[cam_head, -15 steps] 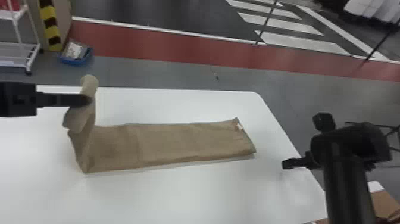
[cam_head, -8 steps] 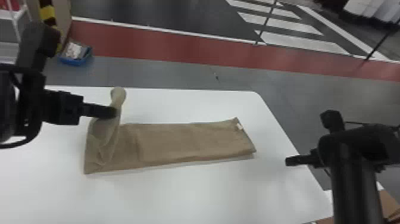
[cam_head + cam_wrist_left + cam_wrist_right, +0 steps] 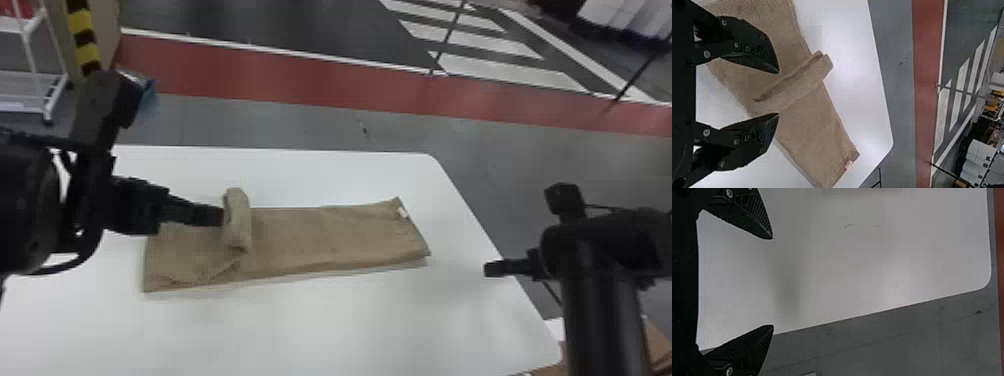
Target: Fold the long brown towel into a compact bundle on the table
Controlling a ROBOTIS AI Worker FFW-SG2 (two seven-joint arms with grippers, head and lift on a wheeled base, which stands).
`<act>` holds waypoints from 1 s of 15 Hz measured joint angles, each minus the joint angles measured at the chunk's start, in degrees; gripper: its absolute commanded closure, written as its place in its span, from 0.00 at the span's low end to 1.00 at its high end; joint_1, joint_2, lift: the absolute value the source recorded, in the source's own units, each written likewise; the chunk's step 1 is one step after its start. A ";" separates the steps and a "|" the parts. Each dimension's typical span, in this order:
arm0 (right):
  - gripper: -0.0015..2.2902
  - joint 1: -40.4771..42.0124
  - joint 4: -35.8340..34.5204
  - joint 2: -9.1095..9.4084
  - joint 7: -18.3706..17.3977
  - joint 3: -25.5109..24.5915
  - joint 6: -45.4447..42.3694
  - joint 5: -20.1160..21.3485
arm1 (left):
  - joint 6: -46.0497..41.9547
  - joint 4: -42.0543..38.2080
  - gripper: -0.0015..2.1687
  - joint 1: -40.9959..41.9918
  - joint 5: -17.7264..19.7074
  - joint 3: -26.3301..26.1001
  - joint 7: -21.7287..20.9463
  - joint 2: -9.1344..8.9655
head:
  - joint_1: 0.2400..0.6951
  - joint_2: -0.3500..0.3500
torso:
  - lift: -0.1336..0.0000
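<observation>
Watching through the head view, I count one brown towel [image 3: 325, 232], two grippers and one white tabletop [image 3: 350, 320]. I take twelve o'clock as the tabletop's far side. The towel lies flat on the tabletop, somewhat toward seven o'clock of the view's middle. Its long axis runs almost nine to three, the three o'clock end angled slightly away from me and carrying one small white tag [image 3: 403, 212] at its far corner. The nine o'clock end is doubled over, and the flap finishes in one raised ridge [image 3: 238, 220] lying crosswise, roughly twelve to six.

My left gripper [image 3: 220, 216] comes in from nine o'clock, its tips right at the ridge's nine o'clock side. The left wrist view shows me its two fingers spread wide, with no cloth clamped; whether the tips touch the towel, I can't tell. My right gripper [image 3: 495, 268] hangs over the tabletop at about three o'clock from the towel, well open in its wrist view and empty.

Beyond the tabletop, I have one white rack [image 3: 32, 75] at ten o'clock and one red floor strip [image 3: 300, 75] passing through twelve.
</observation>
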 measured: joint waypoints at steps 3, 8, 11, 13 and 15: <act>0.04 0.12 -1.21 0.00 0.29 -0.20 1.58 -0.89 | 0.00 -0.69 0.02 0.52 1.42 0.05 1.37 0.00 | 1.00 0.00 | 0.07; 0.04 0.31 -12.83 -0.50 0.97 -0.31 16.66 -11.52 | 0.00 -3.10 0.02 3.80 1.86 5.99 -0.66 0.00 | 1.00 0.00 | 0.07; 0.05 -3.36 -17.48 5.19 -3.94 0.57 17.70 -17.72 | 0.00 -5.12 0.02 6.73 3.00 13.26 -3.84 0.00 | 1.00 0.00 | 0.07; 0.05 -5.88 -18.44 10.39 -8.30 2.27 17.75 -20.88 | 0.00 -7.18 0.02 9.16 5.24 17.68 -4.19 0.00 | 1.00 0.08 | 0.07; 0.05 -6.51 -19.52 16.22 -11.25 5.81 17.76 -21.88 | 0.00 -8.75 0.02 11.52 7.70 23.14 -5.72 -0.01 | 1.00 0.20 | 0.07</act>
